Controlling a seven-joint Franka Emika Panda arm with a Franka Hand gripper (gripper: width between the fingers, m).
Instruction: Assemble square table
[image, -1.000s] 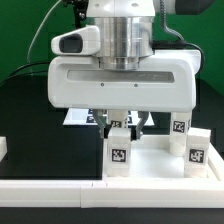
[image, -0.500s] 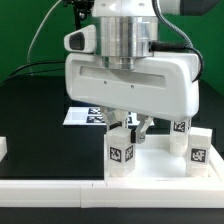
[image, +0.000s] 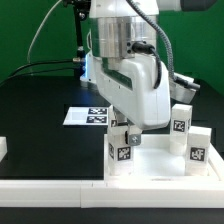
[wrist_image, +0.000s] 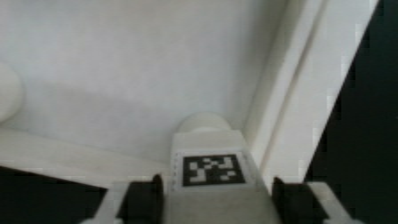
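Observation:
The square table top (image: 152, 166) lies upside down at the exterior view's lower right, against the long white bar. A stubby white tagged leg (image: 120, 150) stands upright in its near corner. My gripper (image: 131, 133) reaches straight down and its fingers close on that leg's upper part. In the wrist view the leg (wrist_image: 214, 160) sits between the two dark fingers (wrist_image: 146, 202), which touch both its sides, with the top's flat face (wrist_image: 143, 70) and raised rim (wrist_image: 295, 80) beyond. Two more legs (image: 180, 124) (image: 197, 150) stand at the top's right side.
The marker board (image: 86, 115) lies flat on the black table behind my gripper. The long white bar (image: 50, 186) runs along the front edge. A small white block (image: 3, 148) shows at the exterior view's left edge. Cables hang behind the arm.
My gripper has turned about its vertical axis, from broadside to nearly edge-on in the exterior view, while staying over the near leg. The other legs and the top have not moved.

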